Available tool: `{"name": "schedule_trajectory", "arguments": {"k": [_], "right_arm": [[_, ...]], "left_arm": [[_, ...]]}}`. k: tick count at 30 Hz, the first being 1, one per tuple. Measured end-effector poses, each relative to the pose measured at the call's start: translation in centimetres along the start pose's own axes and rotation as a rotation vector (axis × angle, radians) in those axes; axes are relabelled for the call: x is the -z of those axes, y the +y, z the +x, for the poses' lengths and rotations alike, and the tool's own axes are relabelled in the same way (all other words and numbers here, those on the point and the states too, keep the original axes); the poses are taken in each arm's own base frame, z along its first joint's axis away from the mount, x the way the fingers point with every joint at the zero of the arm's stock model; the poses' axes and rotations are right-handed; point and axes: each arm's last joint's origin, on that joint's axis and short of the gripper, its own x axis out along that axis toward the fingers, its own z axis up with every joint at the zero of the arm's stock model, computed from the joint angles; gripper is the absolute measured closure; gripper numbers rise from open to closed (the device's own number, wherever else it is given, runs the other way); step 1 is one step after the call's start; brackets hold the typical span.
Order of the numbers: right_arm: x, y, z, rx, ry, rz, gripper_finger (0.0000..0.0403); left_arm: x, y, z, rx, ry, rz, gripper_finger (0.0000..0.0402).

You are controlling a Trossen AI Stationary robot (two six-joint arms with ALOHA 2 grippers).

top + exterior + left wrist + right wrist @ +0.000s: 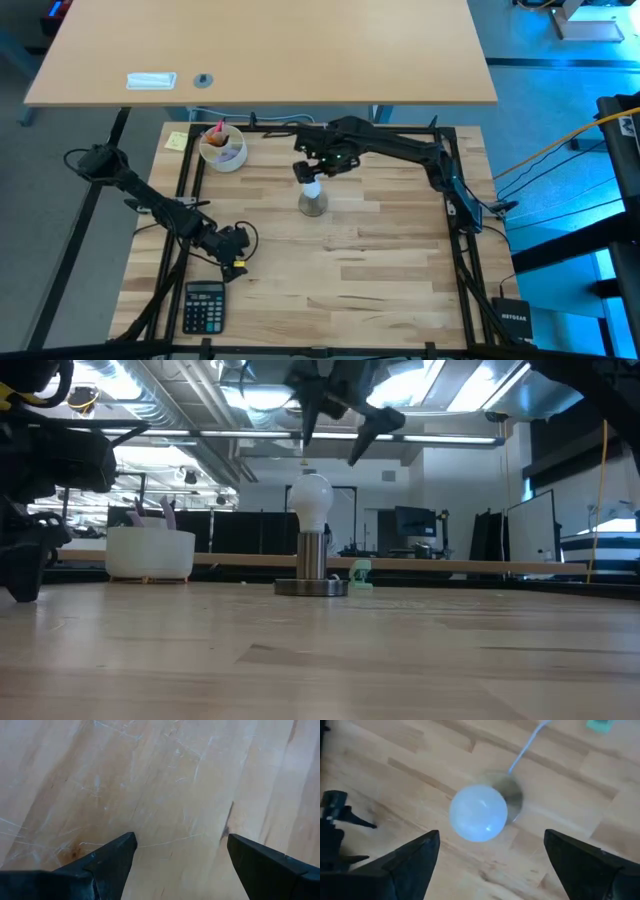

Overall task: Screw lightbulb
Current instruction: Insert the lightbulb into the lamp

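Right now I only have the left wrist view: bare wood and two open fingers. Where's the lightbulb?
Observer: The lightbulb stands upright in the round metal socket base mid-table, well away from the left gripper.
Operator: Is the right arm holding it?
Observer: No. The right gripper hangs above the bulb, jaws open, with a clear gap between fingertips and glass in the low view.
Operator: Anything near the socket?
Observer: A thin cord runs from the base toward a pale green plug block behind it.
Operator: What's closest to my arm?
Observer: A calculator lies on the table just in front of the left gripper.
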Motion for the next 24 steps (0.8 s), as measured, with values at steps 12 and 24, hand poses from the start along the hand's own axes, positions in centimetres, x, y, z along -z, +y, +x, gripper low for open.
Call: {"name": "schedule_trajectory", "arguments": {"k": [12,24], "right_arm": [[0.9,-0.8,-4.8,-0.09,-0.061,-0.317,0.0084],[0.8,0.0,-5.7,-0.171,-0.144,-0.621,0.0387]], "left_arm": [[-2.5,-1.3,-3.9,0.124,-0.105,-0.1,0.0106],[-5.9,0.3,-10.4,0.178,-0.496,-0.102,0.036]]}}
